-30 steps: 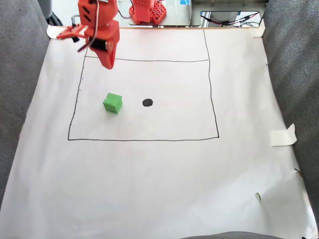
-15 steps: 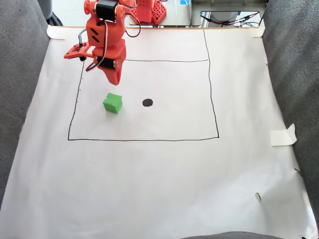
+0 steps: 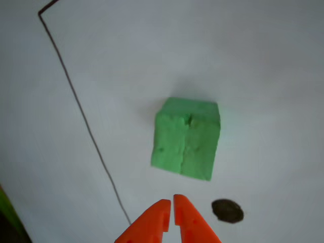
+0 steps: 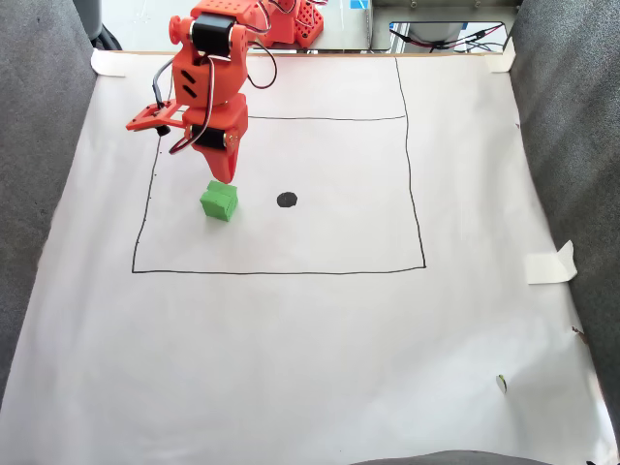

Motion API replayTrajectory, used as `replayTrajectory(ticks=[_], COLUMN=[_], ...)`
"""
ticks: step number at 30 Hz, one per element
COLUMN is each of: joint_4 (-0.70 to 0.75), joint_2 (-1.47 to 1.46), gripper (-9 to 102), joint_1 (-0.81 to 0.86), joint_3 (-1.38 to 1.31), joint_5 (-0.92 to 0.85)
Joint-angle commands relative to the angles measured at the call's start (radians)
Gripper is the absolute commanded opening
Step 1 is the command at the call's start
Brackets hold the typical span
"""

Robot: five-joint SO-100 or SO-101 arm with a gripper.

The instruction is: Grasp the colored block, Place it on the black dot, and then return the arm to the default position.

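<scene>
**Green cube, one dot, claw closed**

One colored block (image 4: 220, 201) and one black dot (image 4: 287, 200) lie apart inside the drawn square on my white paper surface (image 4: 310, 368). My claw (image 3: 171, 202) hangs just short of the block, tips pinched together, grasping nothing. Bare paper surrounds the block; the square's left line (image 4: 148, 194) runs near it.

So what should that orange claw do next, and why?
Probably spread its fingers and come down around the green cube. In the fixed view the gripper hangs just behind the cube, not touching it, and the other view shows the two tips nearly closed, too narrow to take it. The cube sits apart from the black dot, so it needs grasping first.
</scene>
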Motion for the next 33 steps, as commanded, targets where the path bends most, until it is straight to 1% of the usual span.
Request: replayTrajectory(ticks=[1, 12, 16, 20, 24, 29, 33], joint_4=[-0.021, -0.017, 0.020, 0.069, 0.104, 0.141, 0.160], joint_2=[0.002, -0.005, 0.000, 0.003, -0.011, -0.014, -0.015], gripper=[0, 1, 8, 10, 15, 29, 33], joint_1=[0.008, 0.028, 0.032, 0.034, 0.035, 0.046, 0.055], joint_3=[-0.048, -0.035, -0.035, -0.035, -0.035, -0.034, -0.034], joint_5=[-0.006, -0.005, -0.005, 0.002, -0.002, -0.017, -0.018])
